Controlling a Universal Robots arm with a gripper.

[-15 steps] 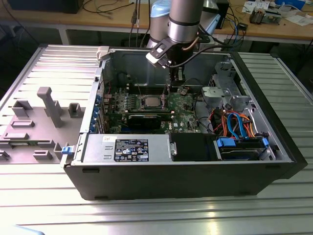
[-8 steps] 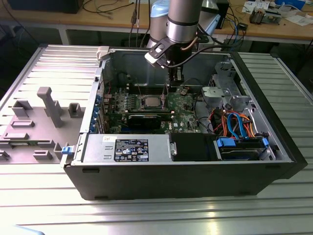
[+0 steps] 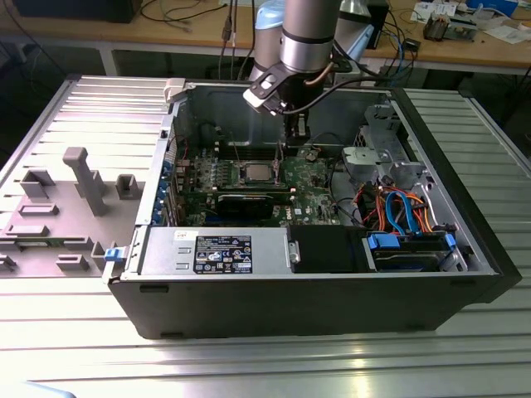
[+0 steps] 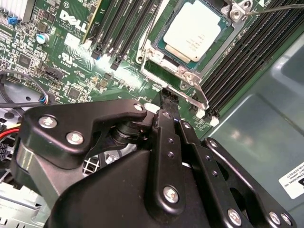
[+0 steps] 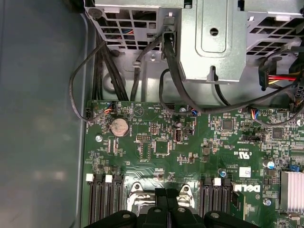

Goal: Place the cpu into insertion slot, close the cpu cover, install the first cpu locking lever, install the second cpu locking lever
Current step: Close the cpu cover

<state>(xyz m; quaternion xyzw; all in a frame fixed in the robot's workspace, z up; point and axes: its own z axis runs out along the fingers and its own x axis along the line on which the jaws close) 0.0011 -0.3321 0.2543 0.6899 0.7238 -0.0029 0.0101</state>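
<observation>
A workshop bench strewn with cables is seen at the back of the exterior view. In front of it stands a ribbed metal table, on which an open computer case is laid on its side. The arm is seen reaching down into the case, and the gripper is held over the green motherboard. The cpu is seen lower than the jaws and off toward the exterior view's left of them, laid flat with its silver top upward. In the second wrist view the cpu is seated in the insertion slot, just beyond the jaw tips and apart from them. No long axis can be given, the chip being square. Its edges are set parallel to the black memory slots, and one corner is turned toward the gripper. The jaws are pressed together, with nothing seen between them. In the first wrist view the gripper is shown with its jaws closed tip to tip, flanked by the slot's grey metal corners. Ahead of the jaws a coin cell is mounted on the board, and farther on a grey drive cage is seen.
</observation>
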